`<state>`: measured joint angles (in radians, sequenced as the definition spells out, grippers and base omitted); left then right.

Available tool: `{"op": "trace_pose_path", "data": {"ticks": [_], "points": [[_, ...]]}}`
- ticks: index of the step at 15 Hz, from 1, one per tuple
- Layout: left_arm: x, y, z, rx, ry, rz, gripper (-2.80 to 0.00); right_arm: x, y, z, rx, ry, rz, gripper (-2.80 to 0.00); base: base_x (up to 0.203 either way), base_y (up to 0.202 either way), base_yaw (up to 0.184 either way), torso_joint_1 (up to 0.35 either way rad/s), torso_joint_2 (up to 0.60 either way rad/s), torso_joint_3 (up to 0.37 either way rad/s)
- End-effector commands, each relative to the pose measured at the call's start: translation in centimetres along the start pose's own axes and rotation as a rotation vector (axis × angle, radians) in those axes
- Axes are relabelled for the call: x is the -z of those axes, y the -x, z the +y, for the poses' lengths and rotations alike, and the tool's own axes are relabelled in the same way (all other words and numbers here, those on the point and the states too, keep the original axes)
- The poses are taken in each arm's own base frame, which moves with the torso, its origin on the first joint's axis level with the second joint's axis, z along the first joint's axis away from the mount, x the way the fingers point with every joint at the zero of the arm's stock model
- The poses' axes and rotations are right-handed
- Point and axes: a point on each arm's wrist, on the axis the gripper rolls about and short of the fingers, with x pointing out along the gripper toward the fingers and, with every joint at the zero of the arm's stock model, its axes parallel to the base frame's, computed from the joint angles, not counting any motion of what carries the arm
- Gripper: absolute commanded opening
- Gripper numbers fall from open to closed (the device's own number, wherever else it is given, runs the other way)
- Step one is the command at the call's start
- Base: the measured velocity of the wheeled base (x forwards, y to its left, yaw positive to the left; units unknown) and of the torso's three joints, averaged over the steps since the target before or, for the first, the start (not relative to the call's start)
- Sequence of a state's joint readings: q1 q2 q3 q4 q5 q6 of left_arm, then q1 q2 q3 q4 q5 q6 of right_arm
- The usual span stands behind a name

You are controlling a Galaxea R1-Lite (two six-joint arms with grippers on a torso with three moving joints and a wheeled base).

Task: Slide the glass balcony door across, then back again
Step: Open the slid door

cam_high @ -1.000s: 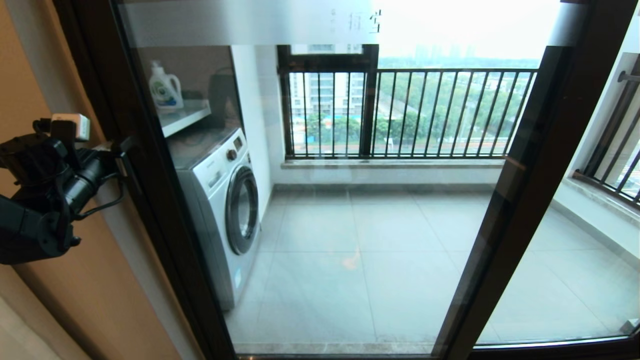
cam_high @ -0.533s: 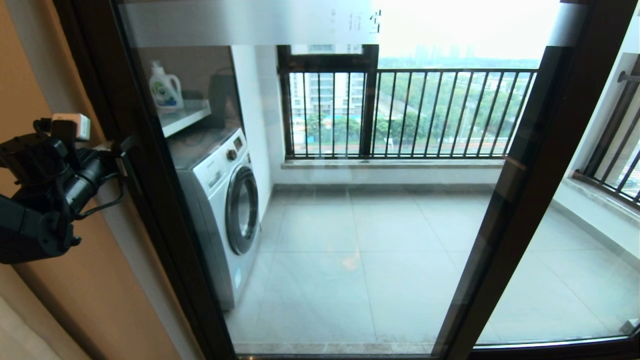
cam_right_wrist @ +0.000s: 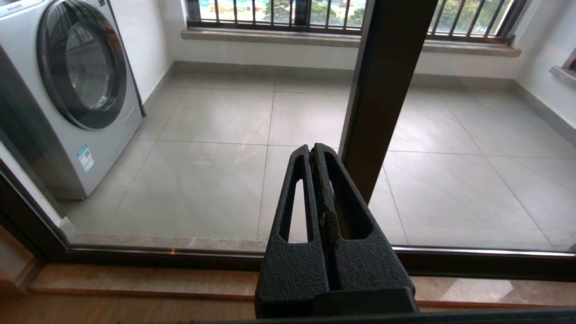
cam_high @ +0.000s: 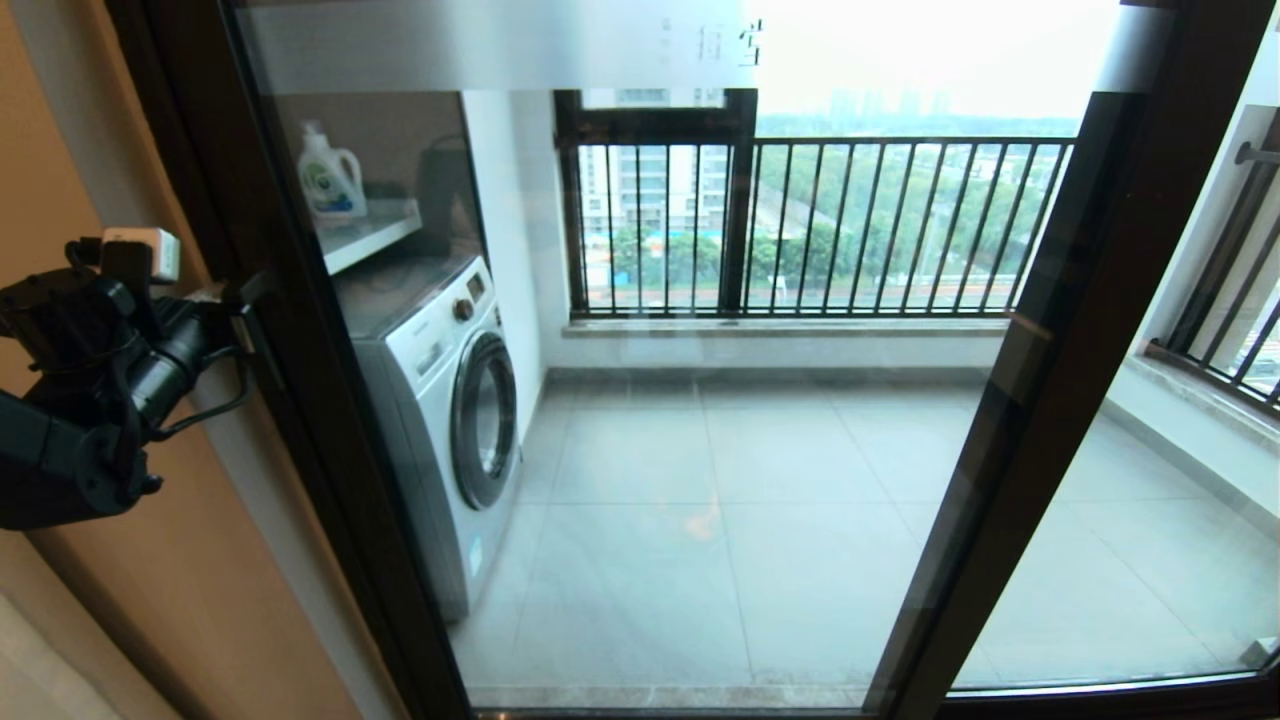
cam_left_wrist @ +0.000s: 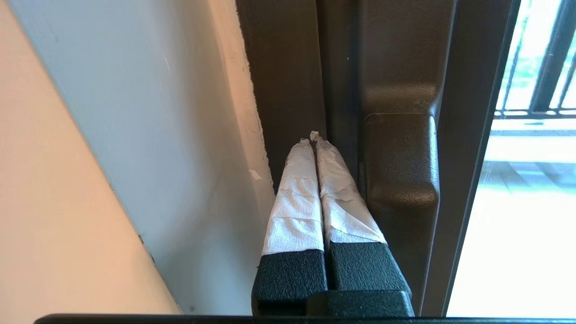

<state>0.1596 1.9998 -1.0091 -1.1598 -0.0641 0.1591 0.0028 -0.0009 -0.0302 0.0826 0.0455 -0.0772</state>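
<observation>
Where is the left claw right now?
In the head view the left claw sits at the left, shut, tips pressed against the door frame's left edge beside the handle, next to the wall.

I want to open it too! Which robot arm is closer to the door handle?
The left one. Its tool is shut, its tip right beside the door handle. The right tool, also shut, hangs in front of the glass, away from the handle.

Setting: a home, high-rise flat, at the threshold of an enclosed laundry balcony. Evidence: front-loading washing machine (cam_high: 445, 420) against the white side wall; detergent jug (cam_high: 330, 180) on a shelf (cam_high: 375, 232) above it; grey floor tiles (cam_high: 720, 500); black railing bars (cam_high: 850, 225) across the window, with trees and apartment blocks far below; glass balcony door (cam_high: 620, 380) in dark brown framing; wood-toned floor indoors.
</observation>
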Motion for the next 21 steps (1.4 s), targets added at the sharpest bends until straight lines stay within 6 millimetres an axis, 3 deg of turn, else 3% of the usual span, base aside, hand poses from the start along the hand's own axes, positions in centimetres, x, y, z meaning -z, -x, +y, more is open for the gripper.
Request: {"op": "trace_pose_path", "data": {"ticks": [1, 13, 21], "points": [[-0.5, -0.1, -3.2, 0.069, 0.012, -0.015, -2.80, 0.0, 0.0, 0.0, -0.001, 0.001, 0.001, -2.80, 0.000, 0.000, 0.000, 0.000, 0.00, 0.000], [-0.7, -0.1, -3.4, 0.073, 0.013, -0.020, -2.80, 0.0, 0.0, 0.0, -0.001, 0.001, 0.001, -2.80, 0.000, 0.000, 0.000, 0.000, 0.00, 0.000], [-1.0, 0.0, -5.1, 0.115, 0.021, -0.027, -2.80, 0.0, 0.0, 0.0, -0.001, 0.001, 0.001, -2.80, 0.000, 0.000, 0.000, 0.000, 0.00, 0.000]]}}
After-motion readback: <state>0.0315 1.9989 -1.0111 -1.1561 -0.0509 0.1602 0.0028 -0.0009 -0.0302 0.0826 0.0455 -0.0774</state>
